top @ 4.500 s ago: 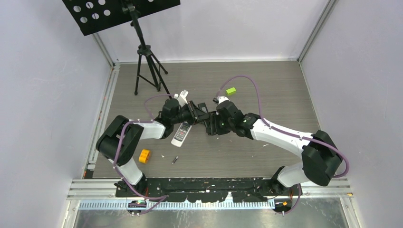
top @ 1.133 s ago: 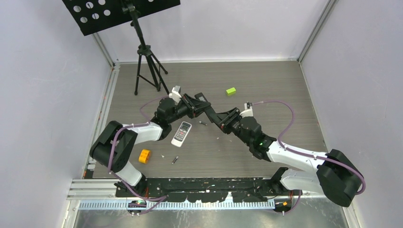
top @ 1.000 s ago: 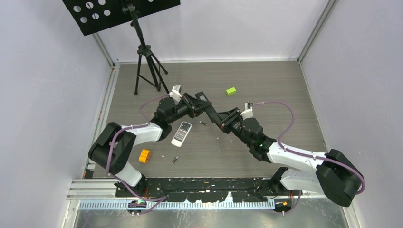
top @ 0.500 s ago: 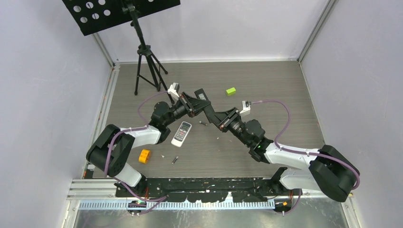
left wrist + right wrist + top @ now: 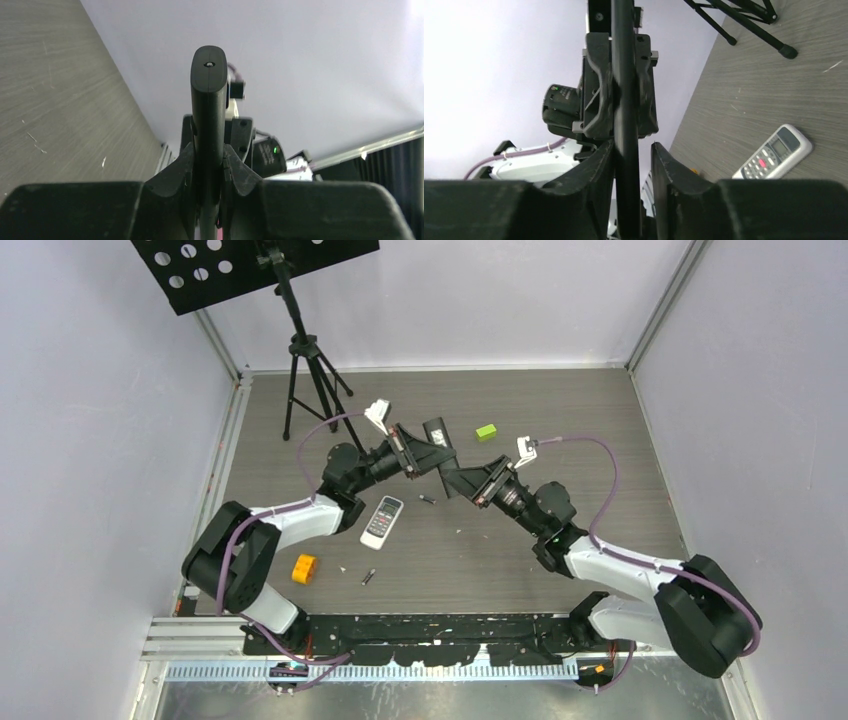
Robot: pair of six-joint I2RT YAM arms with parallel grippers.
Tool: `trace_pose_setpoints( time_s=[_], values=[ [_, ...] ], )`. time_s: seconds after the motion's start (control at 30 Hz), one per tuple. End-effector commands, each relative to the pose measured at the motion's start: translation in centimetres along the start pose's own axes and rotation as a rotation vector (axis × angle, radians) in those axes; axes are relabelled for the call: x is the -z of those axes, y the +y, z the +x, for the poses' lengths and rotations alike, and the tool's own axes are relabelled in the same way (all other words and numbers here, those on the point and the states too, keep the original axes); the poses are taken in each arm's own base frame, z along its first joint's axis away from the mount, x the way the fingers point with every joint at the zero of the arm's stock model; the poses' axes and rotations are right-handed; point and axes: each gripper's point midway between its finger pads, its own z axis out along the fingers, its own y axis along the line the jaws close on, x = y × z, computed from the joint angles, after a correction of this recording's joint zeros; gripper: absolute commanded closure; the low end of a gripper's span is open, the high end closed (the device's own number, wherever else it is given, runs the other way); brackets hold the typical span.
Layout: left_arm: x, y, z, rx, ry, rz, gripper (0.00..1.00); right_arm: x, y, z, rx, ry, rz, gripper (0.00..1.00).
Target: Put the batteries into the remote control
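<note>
From above, the slim black plastic remote control (image 5: 437, 432) is held over the grey wood-grain table (image 5: 580, 420) between the left end effector (image 5: 413, 454) and the right end effector (image 5: 463, 480). One small dark cylindrical battery (image 5: 427, 500) lies on the table near a white button-faced remote (image 5: 382, 520). A second battery (image 5: 367, 577) lies nearer the bases.

In the left wrist view, the left fingers are clamped on the black remote, seen edge-on.

In the right wrist view, the remote touches one finger and a gap shows at the other, so these jaws stand apart.

The remote is probably light, stiff and smooth, so it is best pinched across its long edges. The batteries would likely roll, so grip them mid-length.
</note>
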Motion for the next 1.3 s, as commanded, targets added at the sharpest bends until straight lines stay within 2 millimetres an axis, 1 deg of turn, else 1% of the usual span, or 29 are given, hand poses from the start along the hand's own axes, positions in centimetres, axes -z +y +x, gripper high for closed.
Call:
trace_pose_setpoints(
  time_s=[0.0,0.03,0.1,0.17,0.2,0.23,0.27,0.33,0.4,0.5,0.57,0.67,0.73,0.8,0.83,0.93,1.03,1.1,1.13,1.2,1.23,1.27],
  values=[
    [0.6,-4.8,5.8,-0.139,0.293,0.141,1.0,0.5,-1.2,-1.4,0.155,0.016,0.06,0.56],
    [0.5,-4.4,5.5,-0.139,0.291,0.115,1.0,1.0,-0.9,-1.6,0.177,0.024,0.046,0.51],
    [0.4,-4.1,4.9,-0.148,0.284,0.094,1.0,2.0,0.3,-1.9,0.226,0.053,0.013,0.43],
    [0.4,-4.2,4.5,-0.155,0.285,0.091,1.0,2.8,1.6,-1.7,0.287,0.094,-0.007,0.34],
    [0.4,-4.3,4.3,-0.16,0.289,0.095,1.0,3.2,1.8,-1.3,0.315,0.124,-0.005,0.31],
    [0.4,-4.3,4.3,-0.163,0.295,0.099,1.0,3.5,2.6,-1.1,0.345,0.144,-0.03,0.28],
    [0.3,-4.4,4.4,-0.165,0.302,0.102,1.0,4.1,3.2,-0.7,0.367,0.176,-0.046,0.26],
    [0.4,-4.5,4.6,-0.171,0.32,0.111,1.0,4.6,3.7,-0.3,0.411,0.206,-0.059,0.23],
    [0.4,-4.8,4.7,-0.185,0.335,0.127,1.0,4.9,3.7,0.2,0.435,0.245,-0.067,0.22],
    [0.6,-5.1,5.0,-0.202,0.354,0.142,1.0,4.8,3.3,0.9,0.441,0.297,-0.061,0.23],
    [0.7,-5.4,5.1,-0.212,0.368,0.152,1.0,4.5,3.0,1.2,0.435,0.329,-0.059,0.26],
    [0.9,-5.8,5.3,-0.223,0.377,0.162,1.0,3.8,2.9,1.5,0.417,0.361,-0.067,0.37],
    [1.0,-5.8,5.4,-0.223,0.386,0.164,1.0,3.2,2.9,1.5,0.399,0.365,-0.07,0.45],
    [1.1,-5.7,5.4,-0.221,0.386,0.16,1.0,2.6,3.4,1.3,0.382,0.357,-0.098,0.54],
    [1.1,-5.6,5.5,-0.218,0.386,0.157,1.0,2.4,3.6,1.3,0.372,0.35,-0.11,0.57],
    [1.0,-5.1,5.4,-0.219,0.378,0.135,0.99,1.9,4.2,1.1,0.338,0.333,-0.145,0.75],
    [1.0,-4.5,5.1,-0.249,0.355,0.099,0.9,1.6,4.4,1.3,0.304,0.347,-0.164,0.89],
    [1.1,-3.8,4.9,-0.273,0.343,0.046,0.81,1.5,4.2,1.3,0.293,0.35,-0.151,0.99],
    [1.1,-3.5,4.7,-0.294,0.333,0.019,0.76,1.4,3.8,1.3,0.29,0.347,-0.133,0.99],
    [1.4,-2.9,4.1,-0.367,0.31,-0.041,0.61,1.4,2.6,0.9,0.299,0.329,-0.061,1.0],
    [1.7,-2.4,3.8,-0.375,0.299,-0.087,0.5,1.4,2.2,0.6,0.312,0.312,-0.032,1.0],
    [1.9,-1.9,3.4,-0.431,0.289,-0.12,0.41,1.6,1.5,0.3,0.324,0.302,0.016,1.0]
  ],
)
